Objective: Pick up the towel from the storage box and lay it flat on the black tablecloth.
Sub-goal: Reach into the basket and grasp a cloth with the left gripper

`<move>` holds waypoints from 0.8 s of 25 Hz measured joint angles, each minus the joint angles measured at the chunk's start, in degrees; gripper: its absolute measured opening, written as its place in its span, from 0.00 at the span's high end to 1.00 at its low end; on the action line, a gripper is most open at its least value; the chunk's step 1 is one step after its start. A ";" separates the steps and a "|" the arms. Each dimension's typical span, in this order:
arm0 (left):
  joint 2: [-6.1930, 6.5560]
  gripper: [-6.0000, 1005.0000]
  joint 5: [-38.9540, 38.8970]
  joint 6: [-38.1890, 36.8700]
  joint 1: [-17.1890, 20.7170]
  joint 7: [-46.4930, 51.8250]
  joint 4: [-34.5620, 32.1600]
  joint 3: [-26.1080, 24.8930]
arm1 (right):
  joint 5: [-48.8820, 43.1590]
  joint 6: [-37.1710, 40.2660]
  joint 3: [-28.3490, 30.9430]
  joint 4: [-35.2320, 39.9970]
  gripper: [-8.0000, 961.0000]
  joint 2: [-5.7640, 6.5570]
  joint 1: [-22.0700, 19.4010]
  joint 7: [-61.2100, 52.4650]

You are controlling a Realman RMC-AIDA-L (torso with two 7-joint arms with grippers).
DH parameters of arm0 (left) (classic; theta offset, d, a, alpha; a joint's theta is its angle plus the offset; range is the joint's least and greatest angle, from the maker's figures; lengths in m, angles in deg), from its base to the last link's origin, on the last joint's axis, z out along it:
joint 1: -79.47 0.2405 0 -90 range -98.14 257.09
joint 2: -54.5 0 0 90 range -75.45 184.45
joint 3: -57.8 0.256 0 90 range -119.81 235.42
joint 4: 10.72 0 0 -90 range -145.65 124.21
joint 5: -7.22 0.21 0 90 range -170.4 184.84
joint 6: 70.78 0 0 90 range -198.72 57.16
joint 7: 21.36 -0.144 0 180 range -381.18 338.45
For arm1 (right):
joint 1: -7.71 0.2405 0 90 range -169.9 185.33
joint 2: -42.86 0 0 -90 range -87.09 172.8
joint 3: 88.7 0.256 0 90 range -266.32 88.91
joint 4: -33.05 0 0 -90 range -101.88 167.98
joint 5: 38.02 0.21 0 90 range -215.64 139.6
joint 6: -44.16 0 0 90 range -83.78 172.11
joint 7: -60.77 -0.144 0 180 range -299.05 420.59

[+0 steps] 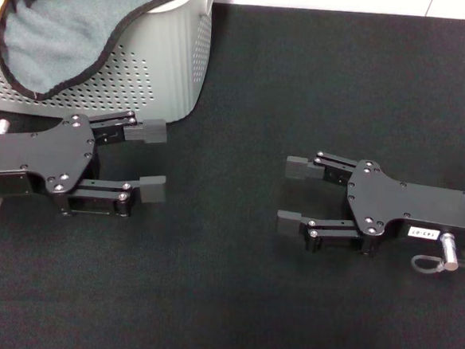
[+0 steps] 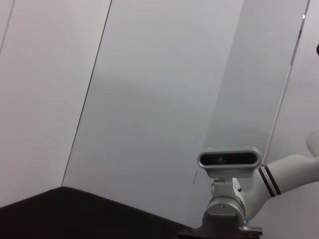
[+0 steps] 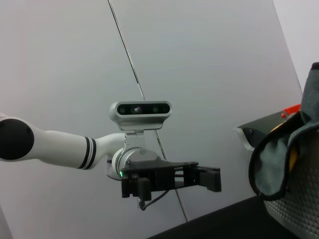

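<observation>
Both grippers — left [image 1: 155, 159], right [image 1: 293, 192] — apparently hover agape.

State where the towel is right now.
In the head view the towel sits at far left, draped over the rim of the storage box, just beyond the open left gripper.

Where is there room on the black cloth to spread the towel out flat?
The black tablecloth is bare beyond the right gripper, beside the storage box, and along the near edge below both arms. It is crowded at the far left, where the towel spills over the box above the left gripper.
</observation>
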 joint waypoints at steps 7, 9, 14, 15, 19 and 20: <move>-0.25 0.13 -0.14 0.00 0.12 -0.10 0.00 -0.43 | 0.42 0.12 0.00 0.00 0.10 -0.03 -0.45 0.60; -0.45 0.13 -0.58 -0.05 0.13 0.03 0.00 -0.98 | 0.45 0.15 0.00 0.01 0.11 -0.04 -0.46 0.79; -1.93 0.14 -5.61 -0.49 -0.09 7.61 -4.96 -6.26 | 0.51 1.37 0.06 -0.24 0.11 -0.08 -0.66 1.49; -2.08 0.14 -6.06 -0.41 -0.15 8.76 -6.21 -6.95 | 0.51 1.66 0.06 -0.55 0.12 -0.12 -0.68 1.74; -3.56 0.14 -8.65 1.81 -0.53 15.92 -16.38 -12.27 | 0.45 1.98 0.71 -1.97 0.12 -0.20 -0.90 3.13; -4.06 0.14 -8.92 3.05 -0.59 16.86 -19.38 -13.32 | 0.39 2.03 0.98 -2.07 0.12 -0.23 -1.13 3.38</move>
